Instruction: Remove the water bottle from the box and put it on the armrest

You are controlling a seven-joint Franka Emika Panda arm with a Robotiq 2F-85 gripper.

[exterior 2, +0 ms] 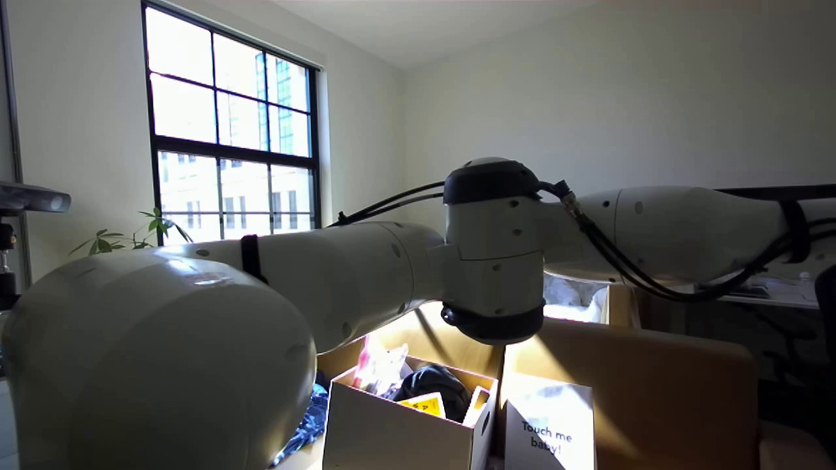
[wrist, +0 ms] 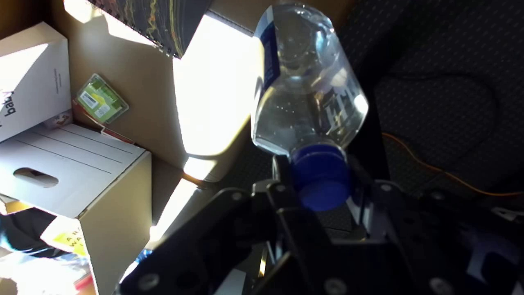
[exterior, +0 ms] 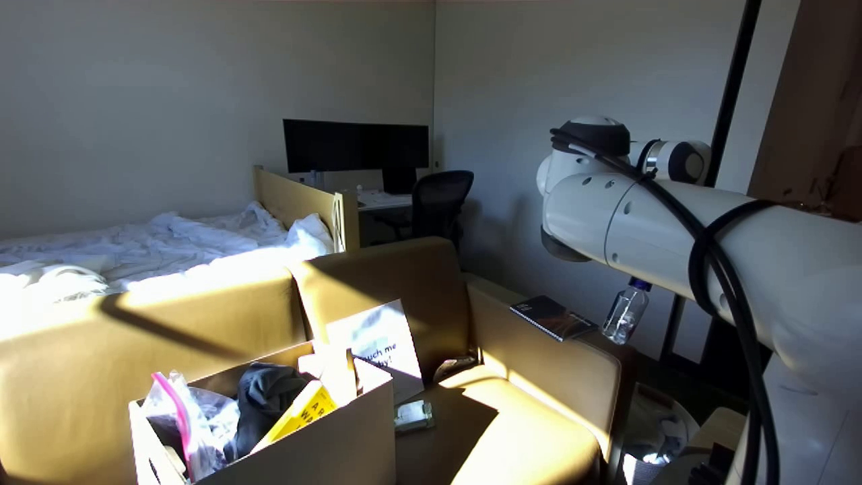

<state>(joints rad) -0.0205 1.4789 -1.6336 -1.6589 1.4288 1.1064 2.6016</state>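
Note:
The clear water bottle [wrist: 307, 90] has a blue cap and hangs from my gripper [wrist: 318, 170], whose fingers are shut around the cap. In an exterior view the bottle [exterior: 626, 313] hangs cap up, slightly tilted, by the end of the tan armrest [exterior: 572, 374]. I cannot tell whether its base touches the armrest. There the arm hides the gripper. The cardboard box [exterior: 330, 438], holding a plastic bag, dark cloth and a yellow item, stands on the sofa. It also shows in an exterior view [exterior 2: 398, 427] and at the left of the wrist view [wrist: 118, 221].
A dark spiral notebook [exterior: 552, 316] lies on the armrest and shows in the wrist view [wrist: 155, 20]. A white "Touch me baby!" box [exterior 2: 548, 418] leans on the sofa back. A green packet [wrist: 102, 98] lies on the seat. An orange cable [wrist: 442, 172] crosses the floor.

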